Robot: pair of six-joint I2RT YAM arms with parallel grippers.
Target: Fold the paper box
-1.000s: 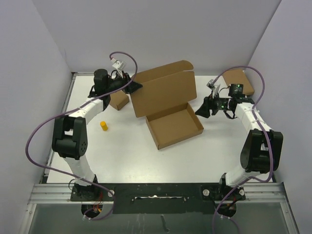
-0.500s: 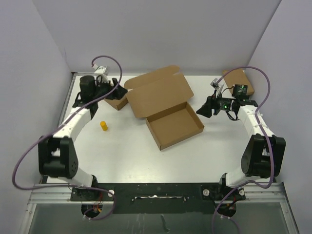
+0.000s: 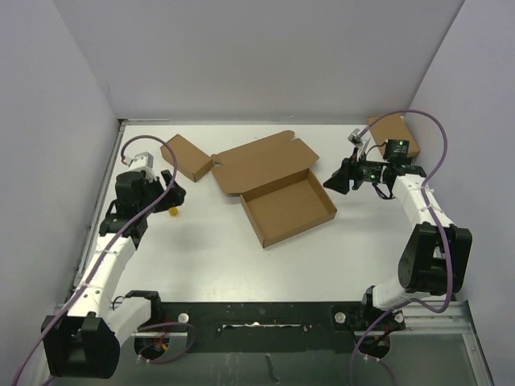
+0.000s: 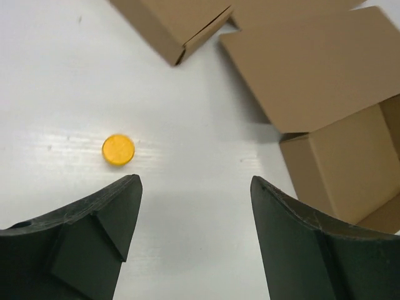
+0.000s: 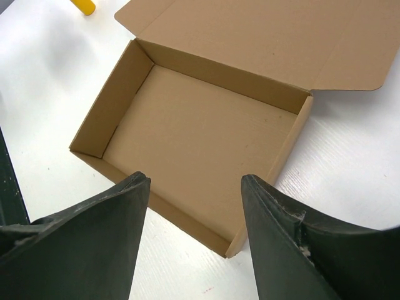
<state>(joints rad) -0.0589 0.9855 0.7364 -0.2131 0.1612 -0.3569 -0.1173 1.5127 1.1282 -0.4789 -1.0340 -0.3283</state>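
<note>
Paper box (image 3: 290,211) sits about mid-table (image 3: 217,257) for us, tray walls up and the lid flopped open toward the far left, tabs sticking out at its ends. Our left gripper (image 3: 170,197) hangs over bare table left of the paper box, jaws spread wide with nothing between them; from its wrist cam (image 4: 194,181) we see a little yellow cylinder (image 4: 118,150) just ahead of the left finger. A small cardboard box (image 3: 187,158) lies beyond that, near the lid's left edge. Our right gripper (image 3: 331,183) is off the tray's right side, aimed at it, jaws wide apart and empty too. Another small box (image 3: 394,133) sits in the far right corner behind that arm.
</note>
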